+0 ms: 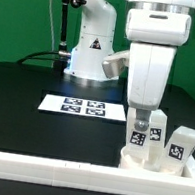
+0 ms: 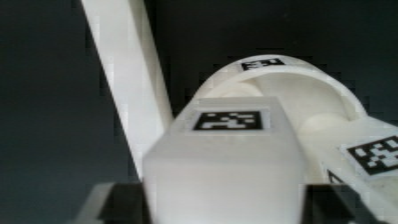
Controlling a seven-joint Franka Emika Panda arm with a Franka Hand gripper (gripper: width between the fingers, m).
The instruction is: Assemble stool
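The stool's round white seat disc (image 1: 127, 157) lies at the front on the exterior view's right. Three tagged white leg blocks stand upright on or by it. My gripper (image 1: 140, 124) comes straight down over the leftmost leg block (image 1: 137, 138). In the wrist view that leg block (image 2: 231, 150) fills the whole gap between my dark fingers (image 2: 114, 200), which are closing in on both of its sides. The seat disc's curved rim (image 2: 294, 85) arcs behind it. A second leg block (image 1: 157, 129) stands right beside the first one, and a third (image 1: 182, 147) further right.
The marker board (image 1: 84, 107) lies flat mid-table. A long white border rail (image 1: 64, 171) runs along the front edge and shows in the wrist view as a white bar (image 2: 125, 60). My arm's base (image 1: 90, 54) stands at the back, with a black stand to its left.
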